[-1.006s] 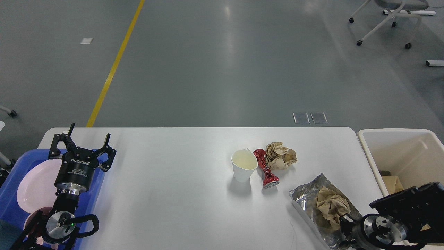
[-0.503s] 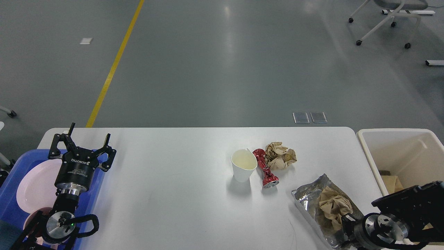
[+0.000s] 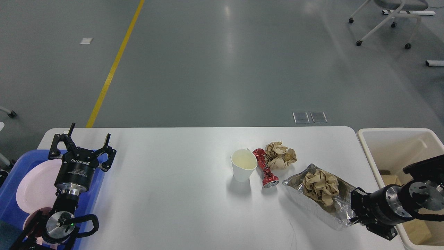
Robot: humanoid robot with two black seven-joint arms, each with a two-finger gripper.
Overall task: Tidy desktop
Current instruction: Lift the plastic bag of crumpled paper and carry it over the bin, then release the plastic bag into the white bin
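The white desktop point(image 3: 173, 194) holds a white paper cup point(image 3: 244, 169), a crushed red can point(image 3: 265, 172) and a crumpled brown paper ball point(image 3: 280, 155) near its middle right. My right gripper point(image 3: 353, 210) is shut on the near right edge of a silver foil bag point(image 3: 314, 201) and holds it tilted above the desktop. A second crumpled brown paper point(image 3: 321, 185) rides on the bag. My left gripper point(image 3: 88, 139) is open and empty at the desktop's left end, above the blue tray's edge.
A blue tray point(image 3: 12, 170) with a pink plate point(image 3: 33, 184) sits at the left, under my left arm. A cream plastic bin point(image 3: 392, 133) with brown scraps point(image 3: 416, 231) inside stands off the right end. An office chair point(image 3: 388, 17) stands on the floor far back right.
My right gripper has risen and swung right toward the bin, lifting and turning the foil bag with the paper on it. The left arm has not moved.
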